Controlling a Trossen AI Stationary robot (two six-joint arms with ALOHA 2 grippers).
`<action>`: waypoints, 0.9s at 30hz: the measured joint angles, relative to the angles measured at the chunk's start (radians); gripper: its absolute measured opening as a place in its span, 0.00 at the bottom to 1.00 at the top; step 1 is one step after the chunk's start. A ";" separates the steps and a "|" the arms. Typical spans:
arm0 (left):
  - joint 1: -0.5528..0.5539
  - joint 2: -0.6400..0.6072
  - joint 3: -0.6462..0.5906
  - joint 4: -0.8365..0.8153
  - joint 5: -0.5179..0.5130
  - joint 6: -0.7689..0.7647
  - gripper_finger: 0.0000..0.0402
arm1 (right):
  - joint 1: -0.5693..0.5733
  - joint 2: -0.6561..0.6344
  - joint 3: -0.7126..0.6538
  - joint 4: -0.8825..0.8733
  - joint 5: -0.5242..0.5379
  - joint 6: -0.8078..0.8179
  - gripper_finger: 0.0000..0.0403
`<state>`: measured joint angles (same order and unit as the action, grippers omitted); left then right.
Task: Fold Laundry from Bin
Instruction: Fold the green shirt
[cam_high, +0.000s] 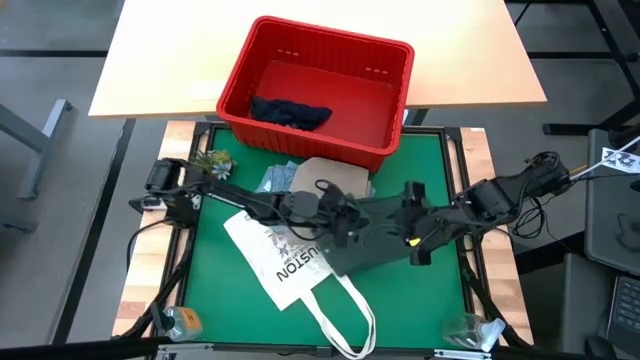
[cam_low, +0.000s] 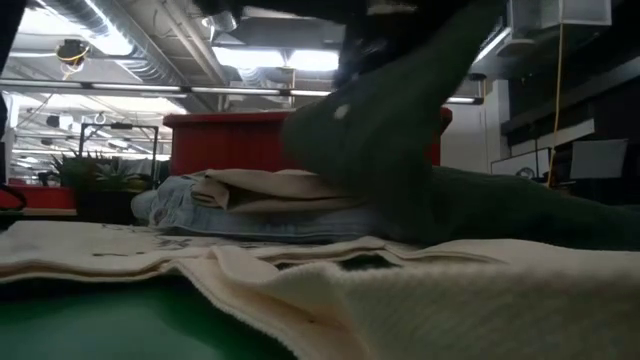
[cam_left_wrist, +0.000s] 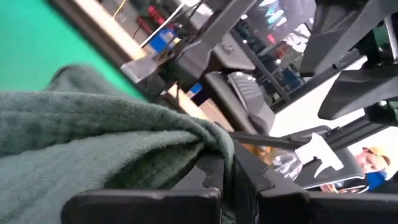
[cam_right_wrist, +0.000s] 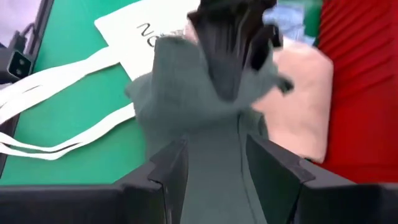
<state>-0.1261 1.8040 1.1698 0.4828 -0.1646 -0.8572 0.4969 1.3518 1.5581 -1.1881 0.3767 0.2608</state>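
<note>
Over the green mat my left gripper (cam_high: 345, 222) is clenched on the dark olive shirt (cam_high: 385, 240), lifting one edge; my right gripper (cam_high: 412, 240) stands released astride its far side. I should draw evenly, keeping cloth clear of the red bin (cam_high: 315, 90).
</note>
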 joint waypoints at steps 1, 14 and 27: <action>0.000 0.019 0.032 0.001 0.003 0.022 0.01 | 0.000 0.000 0.011 -0.001 0.006 -0.006 0.41; 0.015 0.320 0.527 -0.112 0.099 0.241 0.01 | 0.000 0.000 0.165 -0.041 0.035 -0.035 0.41; 0.059 0.604 0.836 -0.108 0.132 0.270 0.01 | 0.000 0.000 0.235 -0.052 0.043 -0.035 0.41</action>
<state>-0.0673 2.4075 2.0055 0.3743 -0.0327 -0.5871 0.4969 1.3518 1.7931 -1.2404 0.4202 0.2256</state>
